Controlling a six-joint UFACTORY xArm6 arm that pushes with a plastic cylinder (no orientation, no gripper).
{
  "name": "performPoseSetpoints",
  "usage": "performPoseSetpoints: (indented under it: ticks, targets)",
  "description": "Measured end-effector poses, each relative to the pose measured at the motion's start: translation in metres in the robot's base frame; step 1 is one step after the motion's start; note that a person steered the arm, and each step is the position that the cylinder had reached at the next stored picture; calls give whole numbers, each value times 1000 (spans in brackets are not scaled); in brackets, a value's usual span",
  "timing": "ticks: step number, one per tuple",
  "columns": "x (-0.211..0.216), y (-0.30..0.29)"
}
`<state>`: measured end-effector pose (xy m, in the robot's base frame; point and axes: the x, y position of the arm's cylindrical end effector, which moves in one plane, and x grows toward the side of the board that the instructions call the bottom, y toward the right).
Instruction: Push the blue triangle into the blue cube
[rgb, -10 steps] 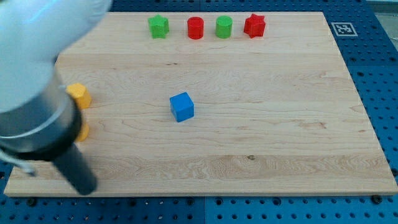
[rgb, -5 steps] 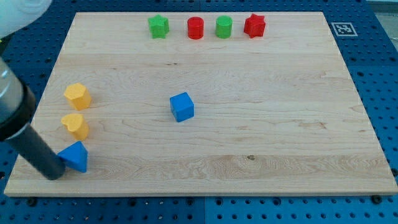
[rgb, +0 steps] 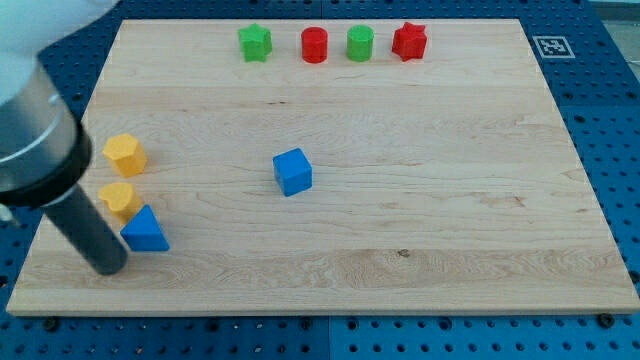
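The blue triangle lies near the board's lower left. My tip rests just to its lower left, touching or nearly touching it. The blue cube sits near the board's middle, well to the upper right of the triangle, with bare wood between them.
Two yellow blocks stand just above the triangle, the lower one close to it. Along the view's top sit a green star, a red cylinder, a green cylinder and a red star. The wooden board ends close below my tip.
My tip has moved right and slightly up, pushing the blue triangle to the right and up, closer to the lower yellow block. The blue cube has not moved.
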<state>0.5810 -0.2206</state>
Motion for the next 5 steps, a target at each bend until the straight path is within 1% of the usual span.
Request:
performPoseSetpoints:
  ticks: [3, 4, 5]
  targets:
    - [0, 6]
    - [-6, 6]
    - [-22, 8]
